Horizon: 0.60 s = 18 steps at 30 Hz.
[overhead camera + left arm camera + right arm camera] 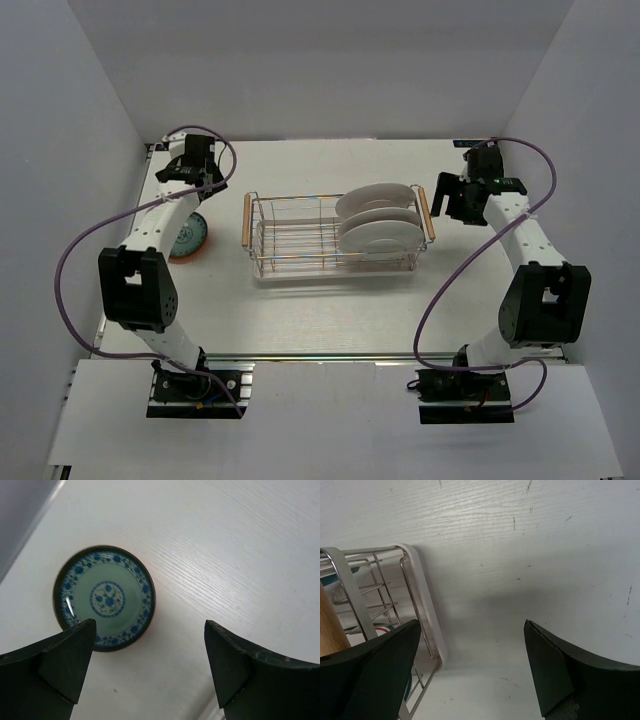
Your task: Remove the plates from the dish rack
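Your left end effector (149, 626) hangs released over the teal plate (105, 597), flat on the counter (240, 555), left side. White plates (378, 225) stand at the right end of the dish rack (290, 272); right end effector (472, 626), released, is nearer, just right of them.

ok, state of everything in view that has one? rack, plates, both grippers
dish rack: upright on the table, left part holds no plates
white plates: standing on edge in the rack's right end
teal floral plate: lying flat on the table, out of the rack
left gripper: open, empty, above that plate
right gripper: open, empty, beside the rack's right end
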Each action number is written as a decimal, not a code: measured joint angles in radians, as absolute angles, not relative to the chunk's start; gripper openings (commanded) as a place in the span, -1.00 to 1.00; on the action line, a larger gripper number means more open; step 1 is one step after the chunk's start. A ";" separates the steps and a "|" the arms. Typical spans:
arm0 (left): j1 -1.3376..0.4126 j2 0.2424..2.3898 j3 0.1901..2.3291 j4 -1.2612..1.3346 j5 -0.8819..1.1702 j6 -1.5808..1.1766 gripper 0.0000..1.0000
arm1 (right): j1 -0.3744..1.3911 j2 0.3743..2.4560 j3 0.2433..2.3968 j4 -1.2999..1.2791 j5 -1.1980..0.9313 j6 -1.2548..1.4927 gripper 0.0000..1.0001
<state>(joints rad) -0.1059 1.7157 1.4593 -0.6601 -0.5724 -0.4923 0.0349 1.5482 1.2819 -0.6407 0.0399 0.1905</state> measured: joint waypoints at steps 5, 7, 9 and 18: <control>-0.116 1.661 1.365 -0.632 -0.435 -0.472 0.96 | 0.048 1.533 1.269 -0.637 0.081 0.205 0.78; -0.123 1.670 1.343 -0.616 -0.373 -0.455 0.96 | 0.052 1.514 1.253 -0.635 0.093 0.210 0.79; -0.131 1.677 1.326 -0.597 -0.317 -0.437 0.96 | 0.058 1.494 1.237 -0.634 0.103 0.215 0.79; -0.144 1.679 1.297 -0.500 -0.222 -0.354 0.96 | 0.066 1.444 1.207 -0.628 0.146 0.228 0.78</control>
<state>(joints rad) -0.1444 1.6791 1.2968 -0.4995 -0.2218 -0.3542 0.0658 1.4445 1.2072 -0.6281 0.1459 0.2276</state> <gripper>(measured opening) 0.978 0.889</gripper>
